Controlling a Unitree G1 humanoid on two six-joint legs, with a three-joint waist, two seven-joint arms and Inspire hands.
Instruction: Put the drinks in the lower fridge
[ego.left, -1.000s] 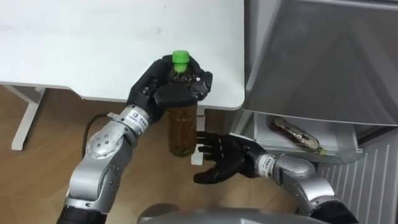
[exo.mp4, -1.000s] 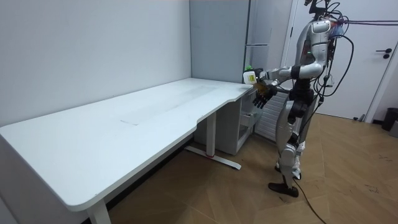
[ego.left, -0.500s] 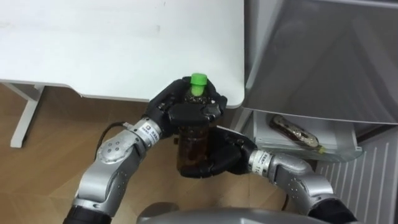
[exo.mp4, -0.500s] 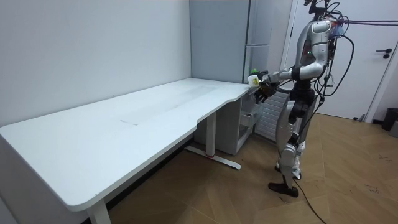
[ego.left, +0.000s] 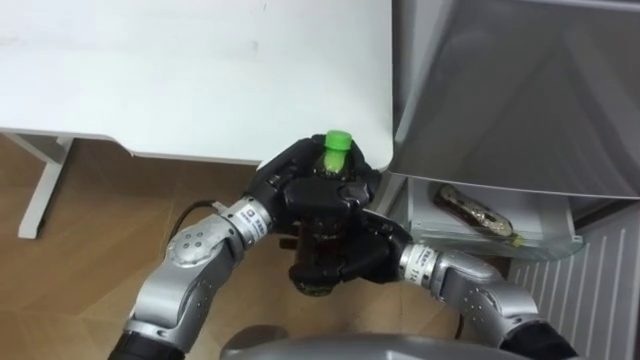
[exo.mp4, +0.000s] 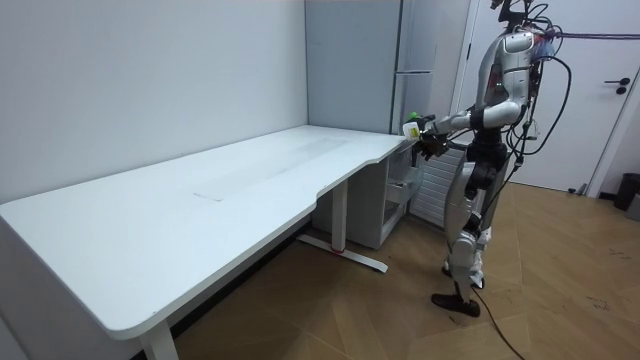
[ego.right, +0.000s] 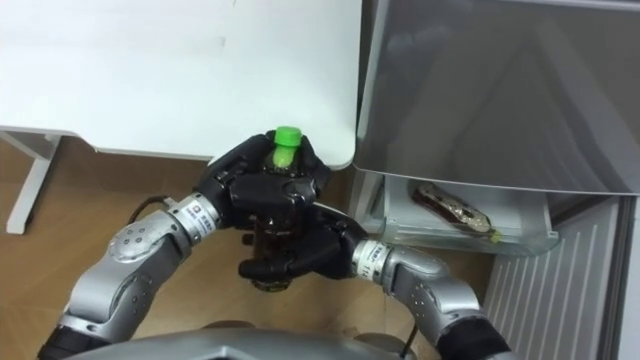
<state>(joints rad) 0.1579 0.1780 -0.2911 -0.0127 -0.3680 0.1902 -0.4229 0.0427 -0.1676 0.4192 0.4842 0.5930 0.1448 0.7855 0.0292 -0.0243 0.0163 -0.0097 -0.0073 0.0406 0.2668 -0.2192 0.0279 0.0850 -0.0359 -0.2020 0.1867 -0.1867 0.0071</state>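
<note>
Left hand (ego.left: 300, 190): fingers curled round the upper part of the green-capped bottle (ego.left: 338, 143), just under the cap. A closed grip is noted.

Right hand (ego.left: 350, 258): brought in from the lower right, fingers still open round the lower part of the same bottle, directly beneath the left hand. Not yet a closed grip. The two hands are touching one another around the bottle.

Bottle: held upright in the left hand, cap uppermost. It is carried in the air just off the near right corner of the white table (ego.left: 180, 70), not resting on it. Most of its body is hidden by the fingers.

Wooden floor (ego.left: 80, 230) is seen below the table edge, on the robot's side.

Fridge (ego.left: 500, 90): stands directly against the right side of the table. A grey front is seen above. Below it, lower than the table top, a compartment is open, with a clear shelf (ego.left: 545, 240) showing. One brownish bottle (ego.left: 475, 213) lies flat on that shelf.

Room view: the robot is seen standing upright at the far end of the table, beside the fridge, with both hands held together before its chest at about table-top height.
</note>
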